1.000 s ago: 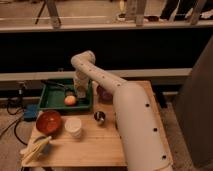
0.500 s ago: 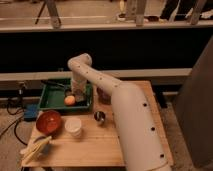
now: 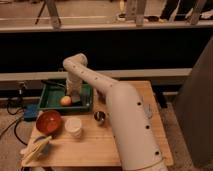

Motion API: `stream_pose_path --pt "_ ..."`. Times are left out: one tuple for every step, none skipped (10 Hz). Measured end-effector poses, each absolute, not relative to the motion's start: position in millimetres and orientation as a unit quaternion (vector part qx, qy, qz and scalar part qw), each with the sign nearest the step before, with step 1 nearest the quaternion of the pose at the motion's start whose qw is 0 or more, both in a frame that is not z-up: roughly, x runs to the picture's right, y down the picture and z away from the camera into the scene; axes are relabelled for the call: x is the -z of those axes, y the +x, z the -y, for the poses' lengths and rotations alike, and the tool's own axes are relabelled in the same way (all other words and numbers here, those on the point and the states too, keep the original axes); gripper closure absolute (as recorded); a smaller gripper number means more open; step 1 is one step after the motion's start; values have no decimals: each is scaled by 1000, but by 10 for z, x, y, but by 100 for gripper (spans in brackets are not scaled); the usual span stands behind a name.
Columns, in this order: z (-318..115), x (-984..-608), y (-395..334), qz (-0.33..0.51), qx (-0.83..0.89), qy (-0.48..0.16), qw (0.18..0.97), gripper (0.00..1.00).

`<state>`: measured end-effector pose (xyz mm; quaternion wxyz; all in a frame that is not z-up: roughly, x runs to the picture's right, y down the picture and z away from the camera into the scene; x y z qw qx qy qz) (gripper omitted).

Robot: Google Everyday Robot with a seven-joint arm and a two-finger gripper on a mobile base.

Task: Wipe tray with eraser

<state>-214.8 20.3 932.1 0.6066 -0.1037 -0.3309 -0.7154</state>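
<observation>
One gripper (image 3: 74,98) sat low inside the shallow dark-green plastic tray (image 3: 50,100), whose length ran sideways beneath it, a round orange ball (image 3: 65,100) just beside; its grip and any eraser I couldn't tell.

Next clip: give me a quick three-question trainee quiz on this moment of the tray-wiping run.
1. Fill in: the bowl next to the white cup is ____ in colour.
2. True or false: the orange ball lies inside the green tray.
3. Where is the gripper? A) inside the bowl B) down in the tray, close beside the orange ball C) over the white cup

Key: 1 red; 2 true; 3 B.
</observation>
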Motion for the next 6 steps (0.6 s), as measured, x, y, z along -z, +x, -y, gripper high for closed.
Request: stream_pose_path --pt "-163 -9349 -2160 331 714 -102 608 98" --pt "-130 -9385 -2149 330 713 -103 610 98" --pt "-100 -9448 -2156 329 711 -104 613 98" --pt "-84 -9520 -2148 328 708 -107 617 98" --pt "-84 -9642 -2121 326 702 -114 623 98" --pt "-102 -9695 -2079 324 698 -119 627 98"
